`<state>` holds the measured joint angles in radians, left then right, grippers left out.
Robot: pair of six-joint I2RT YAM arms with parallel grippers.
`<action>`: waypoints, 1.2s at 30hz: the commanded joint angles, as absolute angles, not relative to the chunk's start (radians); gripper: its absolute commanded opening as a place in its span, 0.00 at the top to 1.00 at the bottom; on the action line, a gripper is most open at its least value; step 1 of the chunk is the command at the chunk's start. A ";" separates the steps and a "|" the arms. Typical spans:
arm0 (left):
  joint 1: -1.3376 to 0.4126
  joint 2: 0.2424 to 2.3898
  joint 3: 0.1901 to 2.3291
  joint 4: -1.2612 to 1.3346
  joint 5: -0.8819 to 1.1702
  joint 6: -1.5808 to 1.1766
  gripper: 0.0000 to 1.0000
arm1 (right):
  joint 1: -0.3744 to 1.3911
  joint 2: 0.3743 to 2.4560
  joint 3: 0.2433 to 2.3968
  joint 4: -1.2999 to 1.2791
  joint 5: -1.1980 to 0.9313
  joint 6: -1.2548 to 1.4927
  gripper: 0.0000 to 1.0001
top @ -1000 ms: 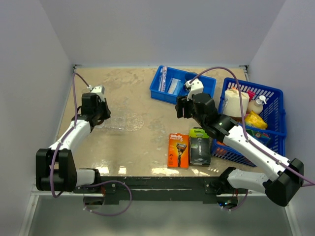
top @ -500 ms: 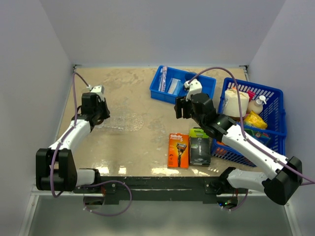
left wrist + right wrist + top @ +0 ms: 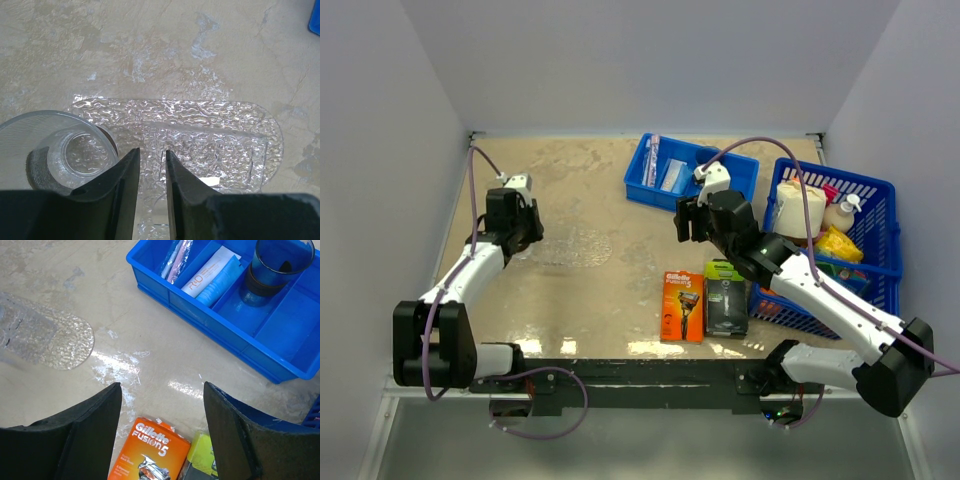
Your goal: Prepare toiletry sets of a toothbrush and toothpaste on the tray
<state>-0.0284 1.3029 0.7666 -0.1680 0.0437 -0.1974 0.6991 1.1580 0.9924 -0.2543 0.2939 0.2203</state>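
- Toward 9 o'clock on the table, the left gripper hangs over one short end of the tray. Its fingers are a narrow gap apart, with nothing between them.
- A clear cup sits just outside that gripper's left finger, at its 9 o'clock, by the tray's short end. I cannot tell whether cup and finger touch.
- The tray lies flat on the table, well apart from the blue bin.
- Near 6 o'clock on the table, an orange razor pack and a black-green razor pack lie side by side and flat.
- The right gripper hovers over bare table between the tray and the bin, with the razor packs at its 6 o'clock. Its fingers are spread wide and it grasps nothing.
- At 1 o'clock on the table, the bin holds the toothbrush in its end slot. The toothpaste is in the next slot, and a tinted cup stands upright in the slot beyond that.
- At 3 o'clock, a blue basket stands just beside the bin, filled with mixed items.
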 commanded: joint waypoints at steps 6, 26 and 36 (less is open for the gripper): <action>-0.095 1.249 0.790 -0.143 0.020 -0.150 0.63 | 0.693 1.137 0.989 -0.225 0.290 0.236 0.31; -0.351 1.092 0.724 -0.245 -0.075 -0.244 0.46 | 0.695 1.138 0.997 -0.241 0.295 0.238 0.30; -0.460 1.132 0.718 -0.313 -0.074 -0.308 0.47 | 0.693 1.154 1.005 -0.241 0.285 0.247 0.30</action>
<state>-0.4332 1.1084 0.7235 -0.2886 -0.0605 -0.2687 0.6991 1.1587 0.9924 -0.2592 0.2932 0.2268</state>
